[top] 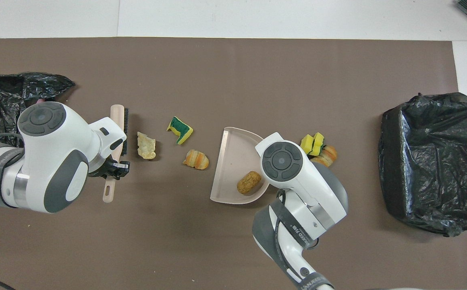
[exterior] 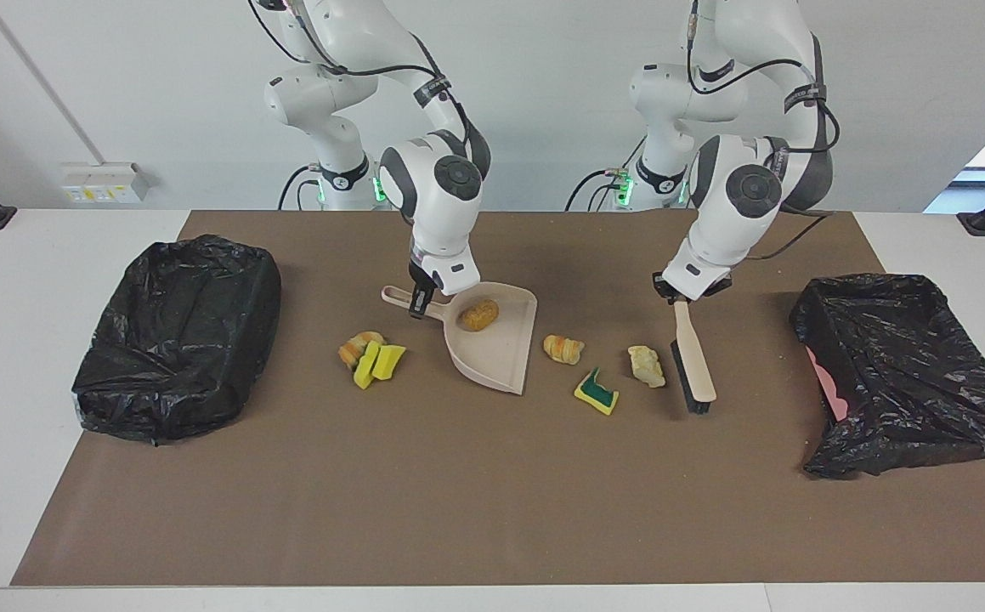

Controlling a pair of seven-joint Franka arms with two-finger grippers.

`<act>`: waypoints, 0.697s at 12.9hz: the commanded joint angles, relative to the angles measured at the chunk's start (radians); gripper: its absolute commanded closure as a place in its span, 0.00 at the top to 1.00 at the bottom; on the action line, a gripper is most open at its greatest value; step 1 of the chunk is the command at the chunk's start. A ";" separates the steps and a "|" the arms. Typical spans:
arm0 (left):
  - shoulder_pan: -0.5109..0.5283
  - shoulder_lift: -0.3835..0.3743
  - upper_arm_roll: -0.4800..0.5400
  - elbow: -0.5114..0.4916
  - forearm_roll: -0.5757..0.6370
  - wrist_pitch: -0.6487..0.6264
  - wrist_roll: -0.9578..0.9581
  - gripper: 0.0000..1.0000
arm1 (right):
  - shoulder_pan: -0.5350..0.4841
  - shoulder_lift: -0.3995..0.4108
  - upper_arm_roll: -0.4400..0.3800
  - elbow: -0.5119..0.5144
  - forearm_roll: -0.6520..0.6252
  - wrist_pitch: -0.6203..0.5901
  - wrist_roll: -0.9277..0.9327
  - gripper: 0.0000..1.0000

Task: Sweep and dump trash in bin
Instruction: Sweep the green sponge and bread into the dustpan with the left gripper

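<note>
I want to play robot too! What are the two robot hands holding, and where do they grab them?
The left gripper holds the brush by its handle. The right gripper holds the dustpan by its handle.
</note>
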State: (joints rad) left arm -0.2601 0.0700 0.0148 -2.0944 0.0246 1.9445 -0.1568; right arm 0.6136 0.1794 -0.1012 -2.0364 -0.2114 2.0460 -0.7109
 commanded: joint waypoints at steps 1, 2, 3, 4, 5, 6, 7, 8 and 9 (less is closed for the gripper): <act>0.007 0.005 -0.016 -0.047 0.023 0.086 0.060 0.00 | 0.005 -0.026 0.008 -0.031 0.013 0.028 0.053 0.00; 0.002 0.008 -0.016 -0.046 0.012 0.097 0.063 0.00 | 0.009 -0.028 0.008 -0.030 0.013 0.023 0.076 0.00; -0.007 0.011 -0.018 -0.042 0.002 0.105 0.066 0.00 | 0.017 -0.028 0.008 -0.030 0.013 0.022 0.102 0.00; -0.021 0.023 -0.021 -0.044 0.000 0.109 0.066 0.00 | 0.018 -0.029 0.008 -0.030 0.013 0.019 0.122 0.00; -0.043 0.034 -0.022 -0.044 0.000 0.114 0.071 0.00 | 0.021 -0.029 0.008 -0.030 0.012 0.017 0.140 0.00; -0.048 0.037 -0.026 -0.039 0.000 0.114 0.074 0.00 | 0.021 -0.032 0.008 -0.030 0.012 0.017 0.148 0.00; -0.070 0.036 -0.027 -0.041 -0.006 0.114 0.074 0.00 | 0.021 -0.034 0.008 -0.031 0.012 0.017 0.149 0.00; -0.111 0.031 -0.026 -0.044 -0.030 0.113 0.074 0.00 | 0.021 -0.034 0.008 -0.031 0.012 0.017 0.156 0.00; -0.132 0.027 -0.026 -0.045 -0.070 0.111 0.074 0.00 | 0.023 -0.034 0.008 -0.031 0.012 0.017 0.159 0.00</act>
State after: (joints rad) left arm -0.3395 0.1082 -0.0228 -2.1275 0.0017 2.0402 -0.0954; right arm 0.6395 0.1743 -0.0999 -2.0399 -0.2092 2.0460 -0.5899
